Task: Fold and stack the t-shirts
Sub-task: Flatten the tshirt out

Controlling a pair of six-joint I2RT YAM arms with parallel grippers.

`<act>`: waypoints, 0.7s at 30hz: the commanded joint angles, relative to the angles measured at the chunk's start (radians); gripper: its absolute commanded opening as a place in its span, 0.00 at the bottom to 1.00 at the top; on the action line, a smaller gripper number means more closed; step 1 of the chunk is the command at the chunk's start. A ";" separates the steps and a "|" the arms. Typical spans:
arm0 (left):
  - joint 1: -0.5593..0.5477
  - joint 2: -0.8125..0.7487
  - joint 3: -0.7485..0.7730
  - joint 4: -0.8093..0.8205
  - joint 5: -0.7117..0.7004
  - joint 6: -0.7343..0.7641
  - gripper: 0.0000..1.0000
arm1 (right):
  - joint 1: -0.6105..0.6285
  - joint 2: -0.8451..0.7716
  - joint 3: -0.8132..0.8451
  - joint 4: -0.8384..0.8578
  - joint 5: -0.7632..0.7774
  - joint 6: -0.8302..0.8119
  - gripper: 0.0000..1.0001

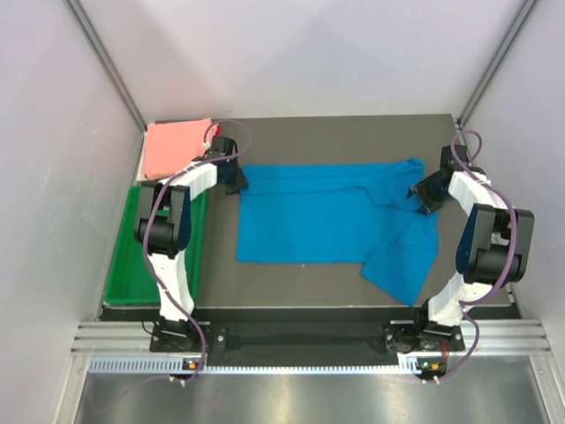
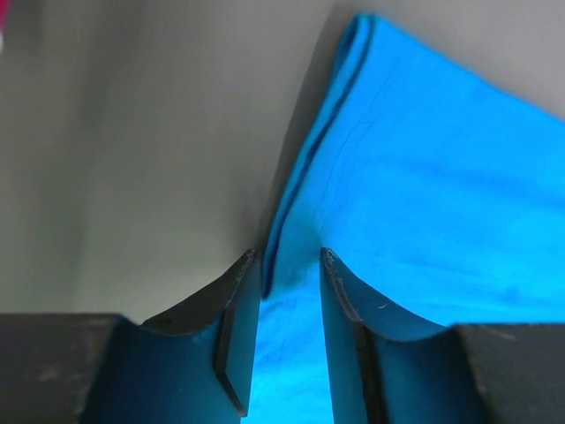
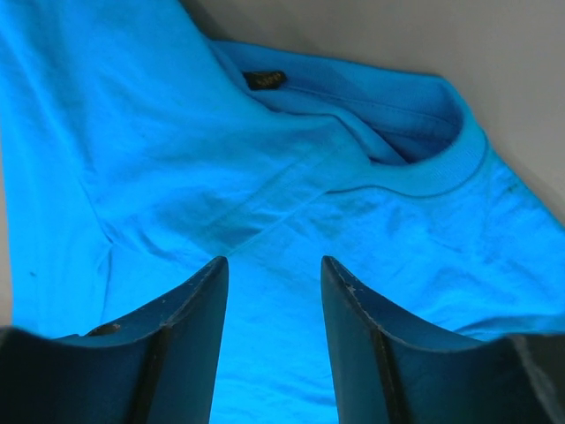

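Both are held spread: left gripper [image 2: 289, 261] astride the blue t-shirt [image 2: 441, 177] edge [image 2: 305, 177], right gripper [image 3: 274, 265] below its collar [image 3: 433, 172] — cloth should be pinched deep, together.

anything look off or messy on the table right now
The blue shirt is only half folded: its right end flops out crooked toward the near edge. The pink shirt lies folded at the far left.
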 commanded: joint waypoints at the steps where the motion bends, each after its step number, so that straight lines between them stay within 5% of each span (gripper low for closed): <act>1: 0.003 0.012 -0.002 0.053 0.015 -0.006 0.37 | 0.012 -0.047 -0.005 0.019 0.037 0.044 0.48; 6: 0.003 0.011 0.002 0.017 -0.043 -0.012 0.33 | 0.012 -0.052 -0.014 0.038 0.043 0.062 0.48; 14: 0.003 -0.001 0.008 0.010 -0.031 -0.013 0.14 | 0.012 -0.047 -0.043 0.044 0.091 0.087 0.48; 21: 0.000 -0.026 0.028 -0.012 -0.006 0.010 0.25 | 0.012 -0.059 -0.097 0.088 0.143 0.133 0.49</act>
